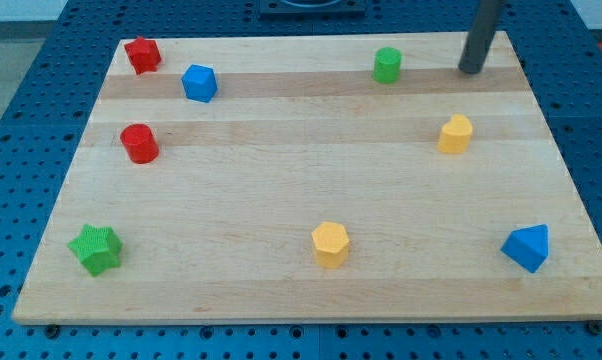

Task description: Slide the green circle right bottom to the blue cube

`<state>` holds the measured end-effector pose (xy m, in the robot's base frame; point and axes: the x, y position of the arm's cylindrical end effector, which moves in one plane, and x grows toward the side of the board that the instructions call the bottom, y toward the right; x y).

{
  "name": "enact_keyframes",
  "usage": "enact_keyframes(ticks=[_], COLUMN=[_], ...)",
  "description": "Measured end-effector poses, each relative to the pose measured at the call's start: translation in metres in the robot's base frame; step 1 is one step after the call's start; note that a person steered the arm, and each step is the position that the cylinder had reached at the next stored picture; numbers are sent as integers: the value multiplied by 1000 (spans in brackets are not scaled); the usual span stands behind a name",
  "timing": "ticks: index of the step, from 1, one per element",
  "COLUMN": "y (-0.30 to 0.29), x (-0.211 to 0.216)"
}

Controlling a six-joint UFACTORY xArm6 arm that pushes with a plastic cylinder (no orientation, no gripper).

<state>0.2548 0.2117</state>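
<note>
Left to right on the table (281,290): the red star (142,54) and red cylinder (139,143) sit at the view's left, green star (95,249) below them, and the blue cube (199,83) is just right of the red star. That cube is our reference. The yellow hexagon (331,244) is bottom centre. The green circle (387,65) sits top centre-right, well apart from the cube. Our tip (471,69) is right of the circle, apart from it, roughly level, so we're on the correct side to push left. No end effector jaws here, just a bare rod holding nothing. Risks: an off-centre hit rolls the circle off line; overshoot knocks the blue cube or red cylinder. The yellow block (456,133) and blue wedge (527,248) look clear of the path.
</note>
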Motion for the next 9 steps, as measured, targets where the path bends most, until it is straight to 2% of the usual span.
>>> enact_keyframes(ticks=[1, 2, 3, 4, 5, 7, 8, 9], y=[-75, -165, -172, -131, -150, -232, -235, -214], x=[6, 50, 46, -7, -22, 69, 67, 58])
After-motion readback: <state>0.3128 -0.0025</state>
